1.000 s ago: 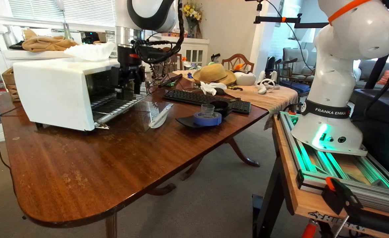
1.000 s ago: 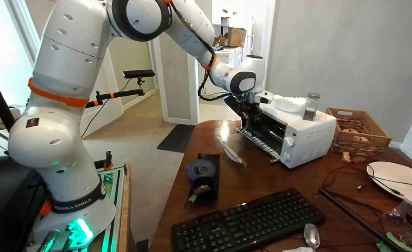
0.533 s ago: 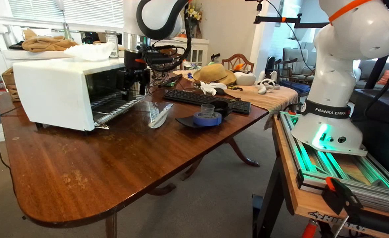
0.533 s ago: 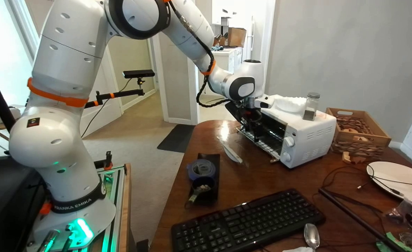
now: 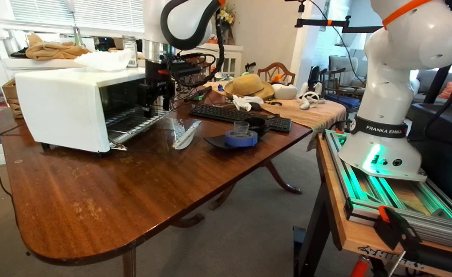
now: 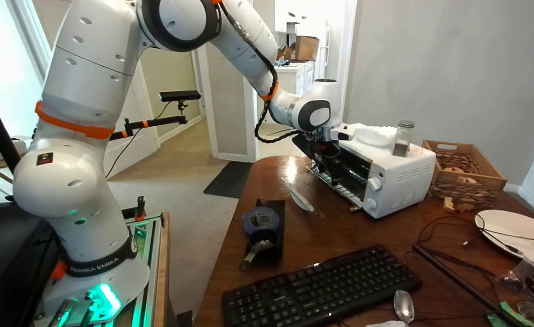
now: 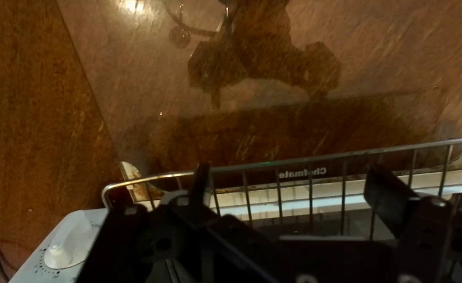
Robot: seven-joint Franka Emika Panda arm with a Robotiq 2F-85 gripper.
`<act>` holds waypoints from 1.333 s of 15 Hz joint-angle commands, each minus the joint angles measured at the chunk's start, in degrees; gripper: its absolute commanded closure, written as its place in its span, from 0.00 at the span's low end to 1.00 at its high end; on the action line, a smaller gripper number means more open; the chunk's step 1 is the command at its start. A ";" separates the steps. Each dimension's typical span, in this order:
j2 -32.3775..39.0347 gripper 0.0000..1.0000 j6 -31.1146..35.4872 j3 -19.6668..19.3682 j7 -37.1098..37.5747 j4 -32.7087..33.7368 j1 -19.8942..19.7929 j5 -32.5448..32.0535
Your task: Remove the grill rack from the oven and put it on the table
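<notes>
At the grill rack [image 7: 270, 162], fingers [image 7: 388, 202] stand apart; only the wrist view shows mirrored "Chefmate" lettering [image 7: 303, 173].

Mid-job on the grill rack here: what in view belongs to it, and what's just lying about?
Belongs to the job: gripper, grill rack, oven, table.

Just lying about: keyboard, blue tape roll, straw hat, spoon, white plate, lidded jar, woven basket.

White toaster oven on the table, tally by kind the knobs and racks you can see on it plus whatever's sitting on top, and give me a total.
Knobs: 2
Grill rack: 1 visible
Lidded glass jar: 1
White wavy-edged object: 1
Total: 5
</notes>
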 commanded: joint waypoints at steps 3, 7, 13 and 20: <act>2.40 0.00 5.92 -3.57 6.88 -0.68 4.44 -7.76; 4.17 0.00 13.19 -6.23 10.80 -1.76 7.72 -10.73; 5.49 0.00 17.26 -9.32 9.30 -2.40 10.02 -11.77; 5.43 0.16 21.76 -6.81 2.43 -3.99 6.39 -9.43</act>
